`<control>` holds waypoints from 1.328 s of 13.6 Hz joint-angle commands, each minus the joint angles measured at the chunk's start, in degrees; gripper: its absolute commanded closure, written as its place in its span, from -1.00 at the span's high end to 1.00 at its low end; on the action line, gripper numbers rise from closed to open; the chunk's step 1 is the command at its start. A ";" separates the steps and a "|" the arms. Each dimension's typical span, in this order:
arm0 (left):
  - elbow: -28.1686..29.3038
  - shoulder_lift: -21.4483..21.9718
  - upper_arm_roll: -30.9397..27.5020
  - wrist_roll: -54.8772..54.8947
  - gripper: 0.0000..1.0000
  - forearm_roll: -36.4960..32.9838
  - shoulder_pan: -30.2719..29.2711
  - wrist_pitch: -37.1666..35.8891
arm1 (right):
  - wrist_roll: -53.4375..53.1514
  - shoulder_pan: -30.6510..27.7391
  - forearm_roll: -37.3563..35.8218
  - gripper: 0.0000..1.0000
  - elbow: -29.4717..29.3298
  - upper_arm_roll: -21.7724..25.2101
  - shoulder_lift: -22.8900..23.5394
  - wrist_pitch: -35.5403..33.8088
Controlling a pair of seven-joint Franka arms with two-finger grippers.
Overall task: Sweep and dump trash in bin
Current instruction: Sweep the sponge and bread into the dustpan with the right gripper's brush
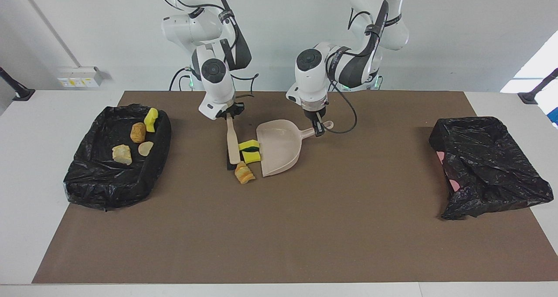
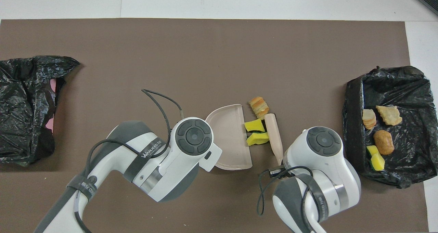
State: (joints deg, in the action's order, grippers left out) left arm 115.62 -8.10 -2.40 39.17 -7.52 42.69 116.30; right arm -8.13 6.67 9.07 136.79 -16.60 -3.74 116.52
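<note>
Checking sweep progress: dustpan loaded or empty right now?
Empty. The dustpan interior shows bare; two yellow sponge pieces sit at its open edge against the brush, and the orange chunk lies on the mat.

Both arms: glossy white shells with dark grey joint bands.

Left arm (image 1: 348, 61): round dark grey cap with raised pads on the wrist housing just above the hand; grey strap printed with white lettering around the link next up; 1 thin black cable looping loose beside the hand.

Right arm (image 1: 213, 70): same round dark cap just above the hand, same lettered strap on the link above it, black cable coiled alongside the wrist.

Green indicator lights glow at the 2 bases. Gripper hardware under each wrist is black.
</note>
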 commanded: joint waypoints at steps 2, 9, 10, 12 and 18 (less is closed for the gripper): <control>5.83 2.30 -0.67 -1.55 -1.00 -1.19 -0.06 6.64 | 10.63 1.15 12.77 -1.00 -5.31 -0.27 4.44 -0.42; 5.67 2.13 -0.76 -2.08 -1.00 -1.10 -1.81 6.40 | 6.89 -1.48 -0.32 -1.00 -10.58 0.25 -1.54 -10.35; 5.40 1.95 -0.76 -3.47 -1.00 -1.01 -1.90 6.22 | 7.24 -2.18 -4.19 -1.00 -11.28 0.25 -0.84 -10.00; 5.05 1.86 -0.76 -6.81 -1.00 -1.01 -1.91 5.35 | 9.78 -5.34 -10.62 -1.00 -14.43 0.17 1.88 -10.61; 4.17 2.21 -0.41 -13.95 -1.00 -1.01 -1.03 0.42 | 12.70 -6.68 -24.53 -1.00 -20.79 -0.27 14.19 -5.96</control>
State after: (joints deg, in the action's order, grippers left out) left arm 119.14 -7.22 -2.66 27.36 -7.51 41.41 118.11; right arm 3.38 0.07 -13.76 116.82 -15.99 7.10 109.13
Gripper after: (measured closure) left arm 0.683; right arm 0.740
